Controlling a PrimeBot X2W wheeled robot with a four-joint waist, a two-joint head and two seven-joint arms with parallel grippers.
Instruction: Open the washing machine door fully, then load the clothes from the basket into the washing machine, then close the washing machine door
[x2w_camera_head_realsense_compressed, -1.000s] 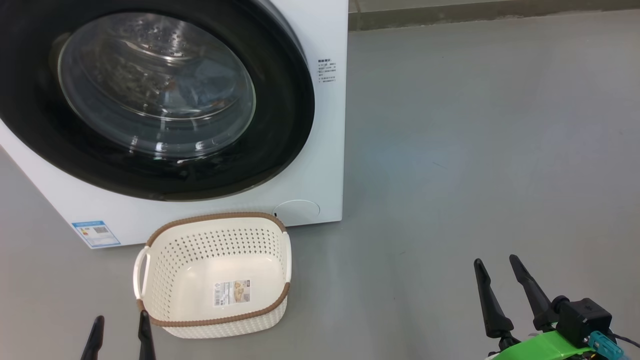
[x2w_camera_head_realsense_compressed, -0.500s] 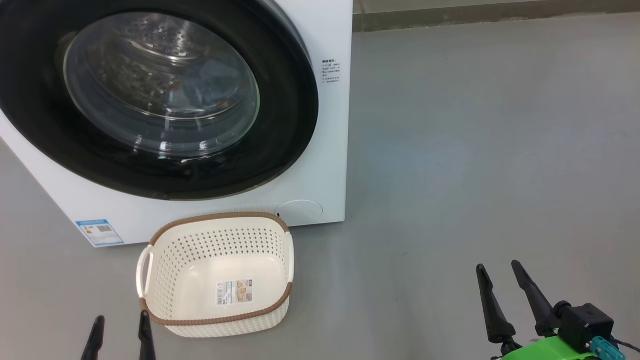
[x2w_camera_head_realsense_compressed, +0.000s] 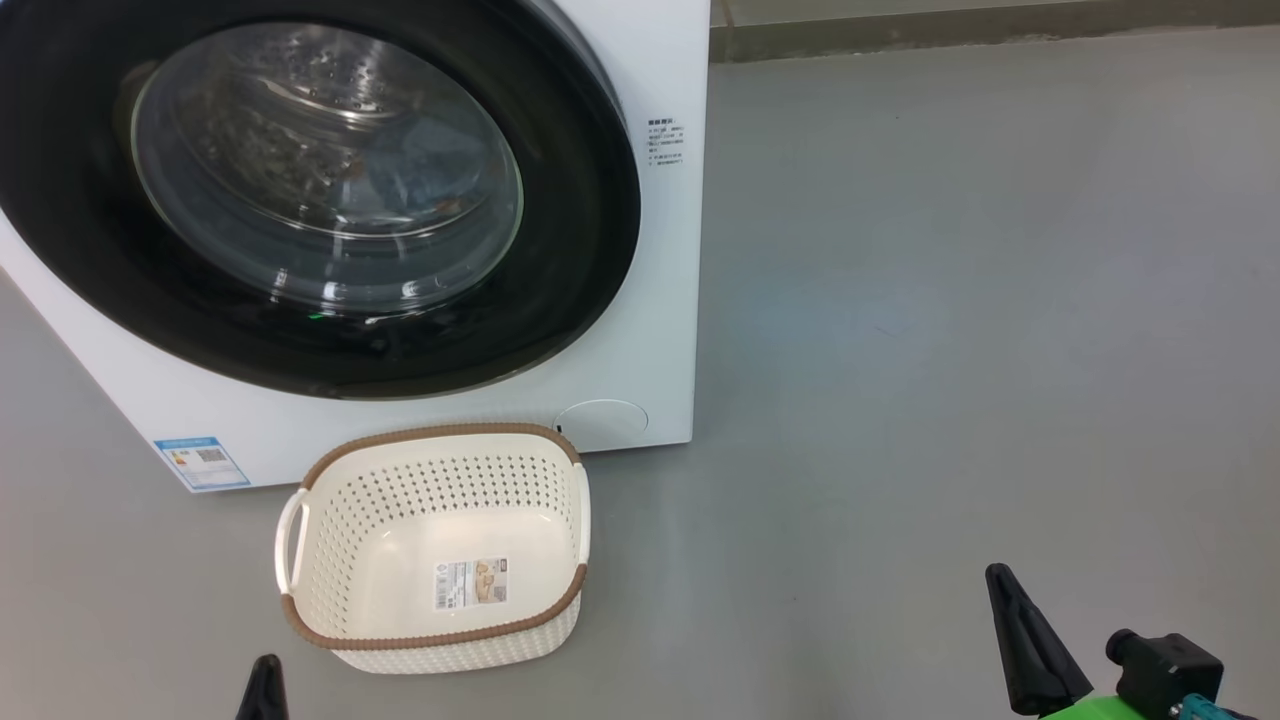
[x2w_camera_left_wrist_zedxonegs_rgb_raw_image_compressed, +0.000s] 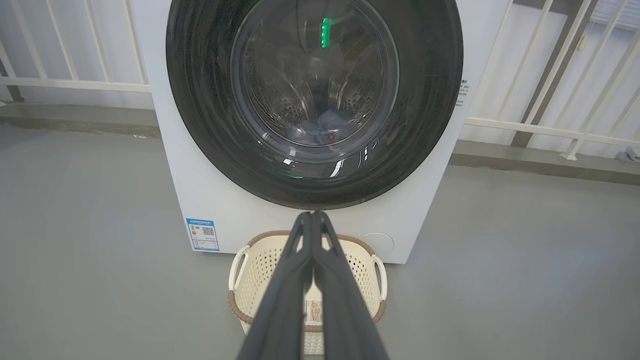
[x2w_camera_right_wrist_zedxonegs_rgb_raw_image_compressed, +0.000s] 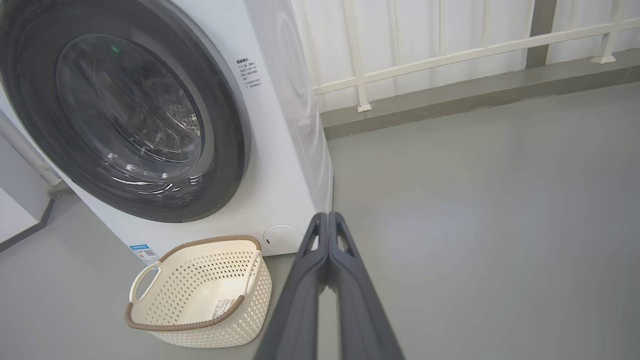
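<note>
Head view is showing the washing machine door (x2w_camera_head_realsense_compressed: 330, 170), likely heavy and slick, best hooked at its rim, while left gripper (x2w_camera_left_wrist_zedxonegs_rgb_raw_image_compressed: 312, 215) and right gripper (x2w_camera_right_wrist_zedxonegs_rgb_raw_image_compressed: 328, 215) are sitting clamped together, empty.

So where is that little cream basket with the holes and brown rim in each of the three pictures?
Head view: the cream perforated plastic basket sits low, left of centre, before the white washing machine.
Left wrist view: basket bottom centre, partly behind the shut left gripper.
Right wrist view: basket lower left, left of the right gripper.
Shared landmark: the blue label sticker on the machine's base, up and left of the basket.
</note>
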